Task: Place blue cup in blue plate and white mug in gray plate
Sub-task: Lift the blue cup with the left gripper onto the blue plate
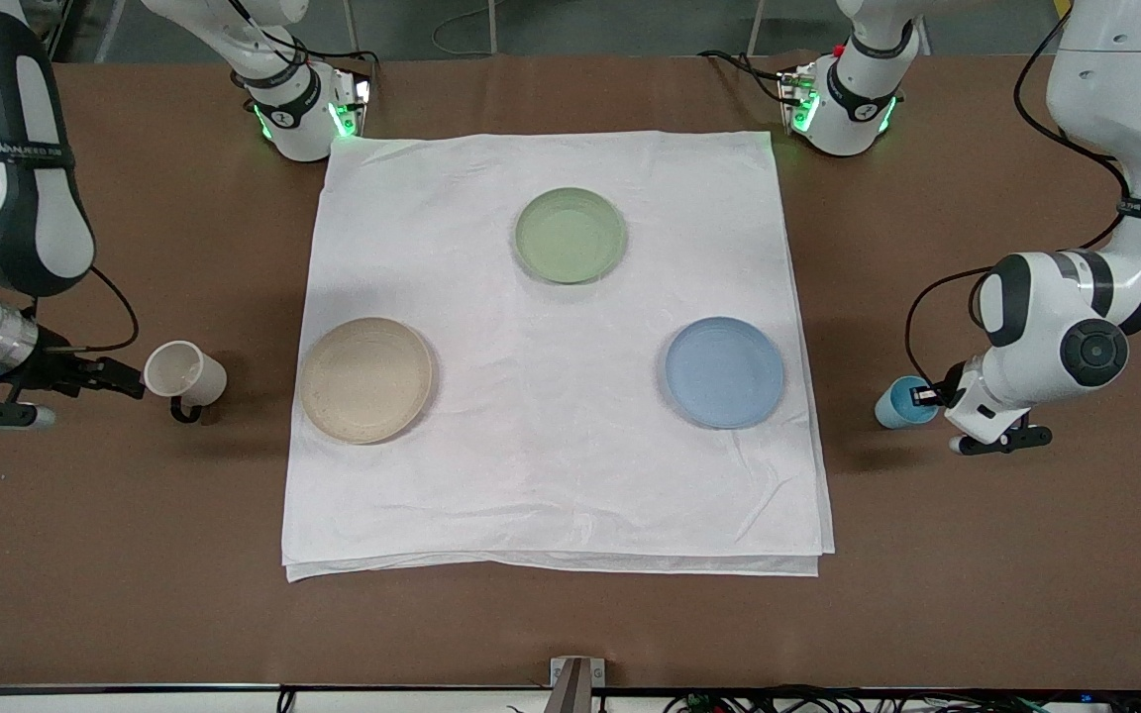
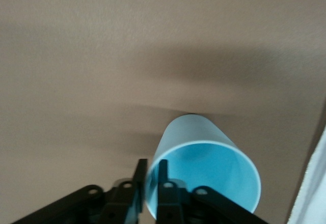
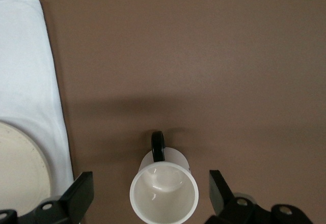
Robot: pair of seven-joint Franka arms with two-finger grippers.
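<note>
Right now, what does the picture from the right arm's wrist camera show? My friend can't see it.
A small white mug with a dark handle stands on the brown table, between the wide-open fingers of the right gripper, which are not touching it. Beside it lies the edge of a white cloth with part of a beige plate on it.

A robotics lab: Franka arms (image 1: 1076, 327) bolted to a brown table (image 1: 135, 555) (cables trailing), white cloth (image 1: 551, 465) spread.

Blue cup (image 1: 902, 402) half hidden by left end effector (image 1: 930, 396); gray plate (image 3: 20, 169) cut off.
</note>
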